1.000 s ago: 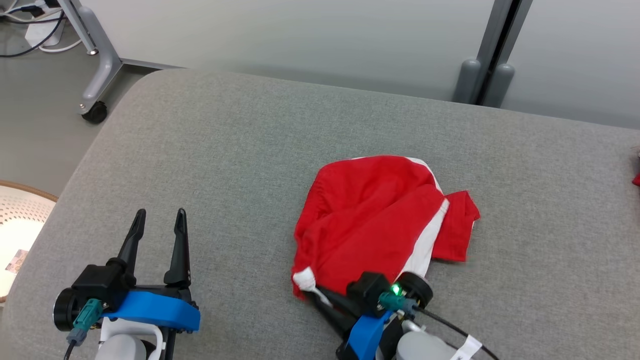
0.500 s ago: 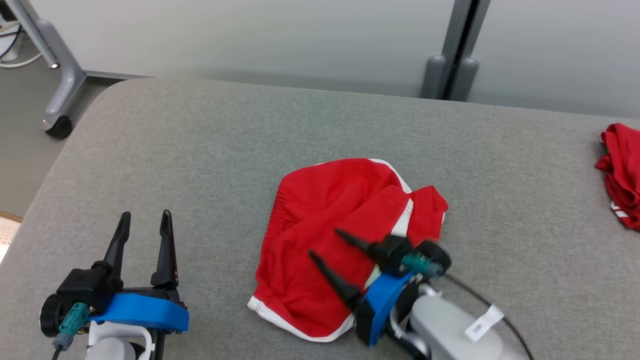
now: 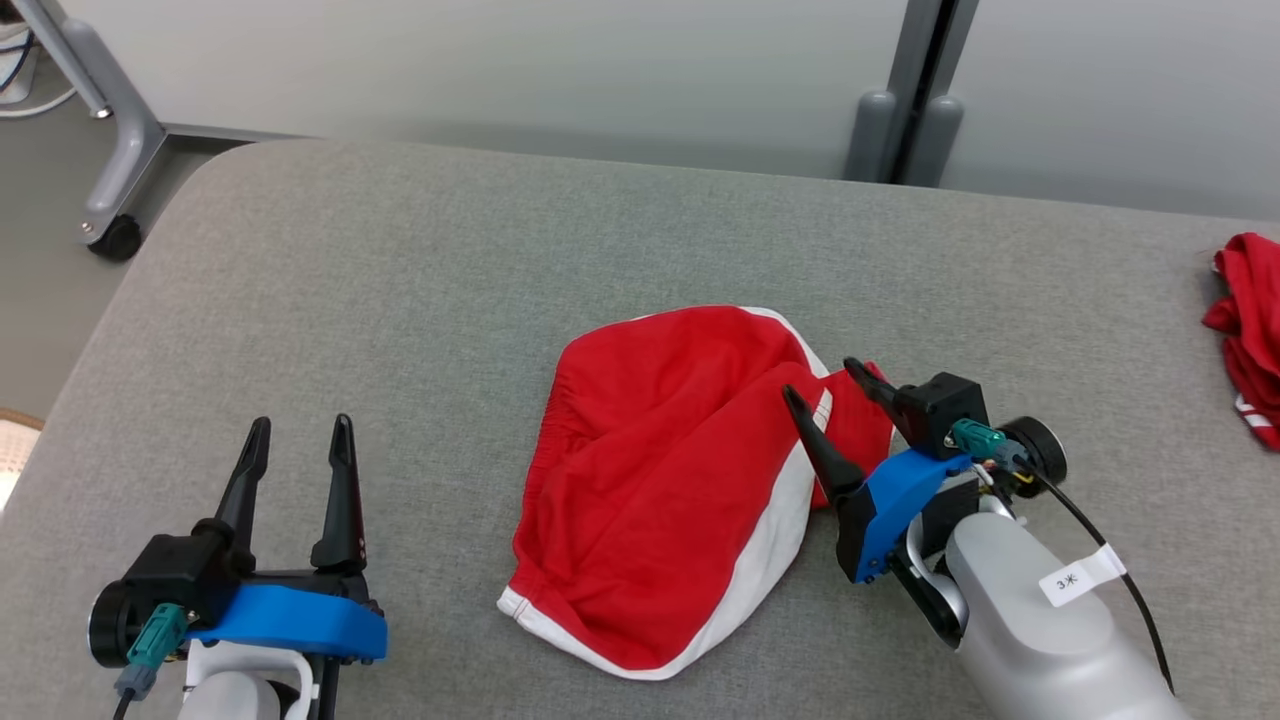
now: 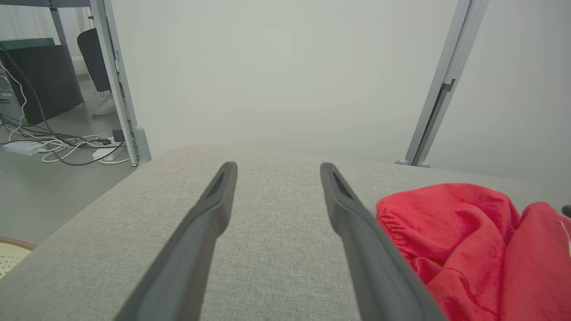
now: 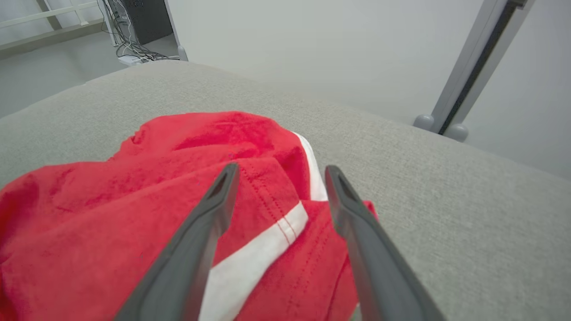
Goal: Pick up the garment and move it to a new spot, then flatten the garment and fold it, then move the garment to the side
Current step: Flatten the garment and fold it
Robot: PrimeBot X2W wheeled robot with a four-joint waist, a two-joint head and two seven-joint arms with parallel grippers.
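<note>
The garment (image 3: 670, 480) is a pair of red shorts with white side stripes, lying loosely crumpled in the middle of the grey padded table (image 3: 420, 280). My right gripper (image 3: 825, 380) hovers open over the garment's right edge, holding nothing; in the right wrist view its fingertips (image 5: 281, 171) frame the white stripe of the garment (image 5: 134, 214). Well to the left of the cloth, my left gripper (image 3: 300, 430) stands open and empty above bare table. The left wrist view shows the left gripper (image 4: 276, 167) with the garment (image 4: 468, 249) at its right.
Another red cloth (image 3: 1245, 330) lies at the table's far right edge. A grey post (image 3: 905, 90) stands behind the table against the pale wall. A wheeled metal leg (image 3: 115, 190) stands on the floor at the far left, with cables (image 4: 58, 147) nearby.
My right gripper let go of the garment's near corner, opened, and swung up and right to the cloth's right edge. The head camera shifted, bringing the second red cloth into view. Left arm still.
</note>
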